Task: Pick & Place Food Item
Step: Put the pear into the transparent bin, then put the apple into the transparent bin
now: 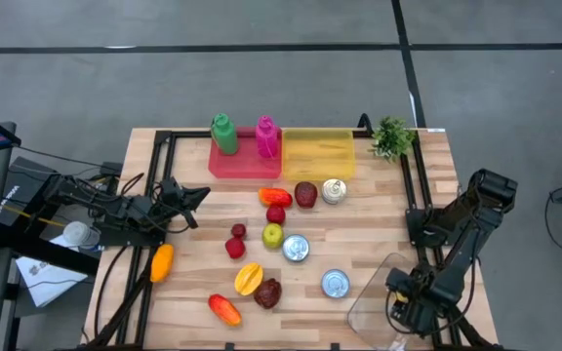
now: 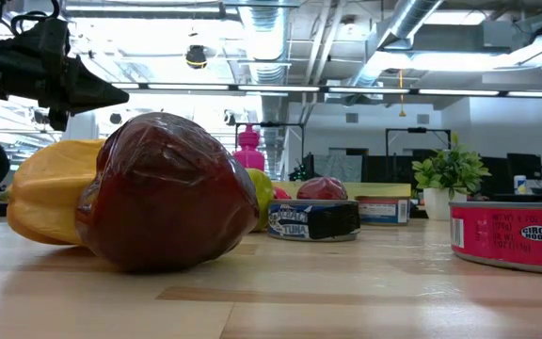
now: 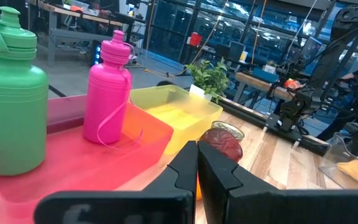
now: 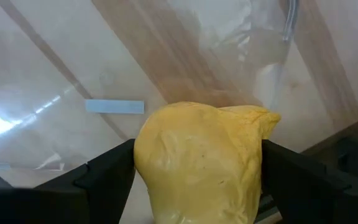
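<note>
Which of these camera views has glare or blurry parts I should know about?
Low view: ceiling lights blow out the top, and the near dark red food item looks soft. Right wrist view: the clear plastic container shows white reflections behind the yellow food item between the right gripper's fingers. Left wrist view: the windows at the back show some glare. High view: evenly lit.

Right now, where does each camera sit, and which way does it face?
High view: overhead, down at a slant; both arms, clear container.
Low view: table height, level across; dark red fruit close, one arm above.
Left wrist: looks past the shut left hand at the pink bottle.
Right wrist: right hand around a yellow food item.
Shared: pink bottle, high and left wrist.
</note>
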